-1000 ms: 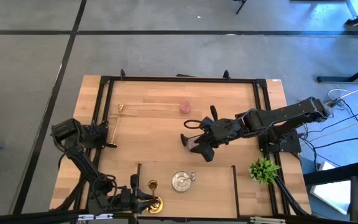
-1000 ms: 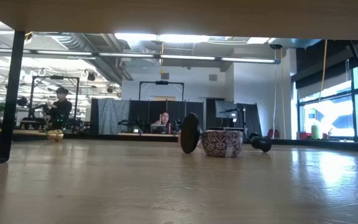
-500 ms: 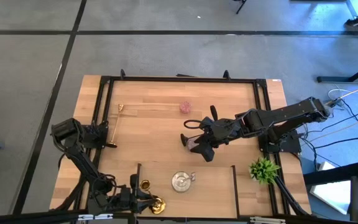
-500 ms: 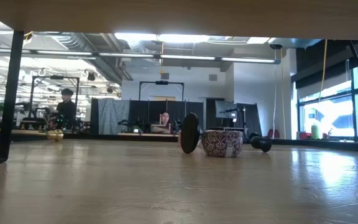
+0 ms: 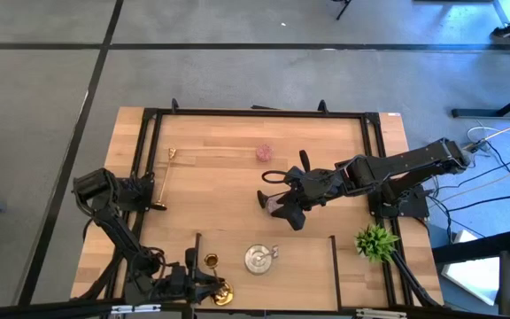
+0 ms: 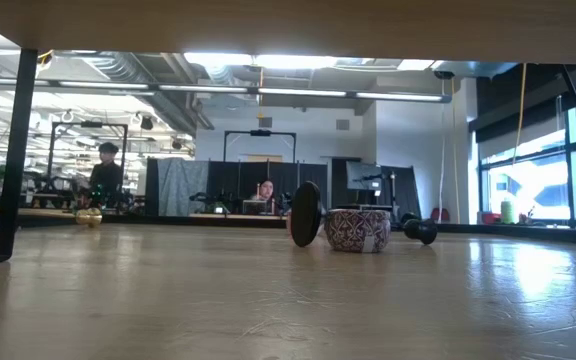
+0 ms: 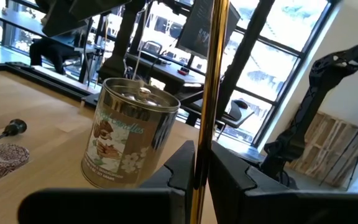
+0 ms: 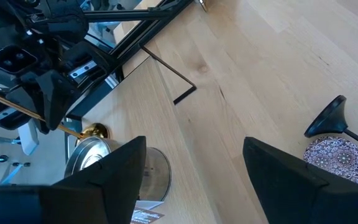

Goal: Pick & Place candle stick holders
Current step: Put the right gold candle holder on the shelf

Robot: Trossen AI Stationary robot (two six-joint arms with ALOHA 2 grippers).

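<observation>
Left gripper (image 7: 199, 163) is pinching a thin gold candlestick stem (image 7: 205, 93) beside the shiny printed tin (image 7: 132, 132); right gripper (image 8: 191, 165) hangs spread wide mid-table.

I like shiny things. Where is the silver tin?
In the high view, the silver tin stands near the table's front edge, between the gold candlestick and the green plant.

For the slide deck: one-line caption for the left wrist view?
Left gripper shut on thin gold candle stick holder, silver tin standing just beyond.
</observation>
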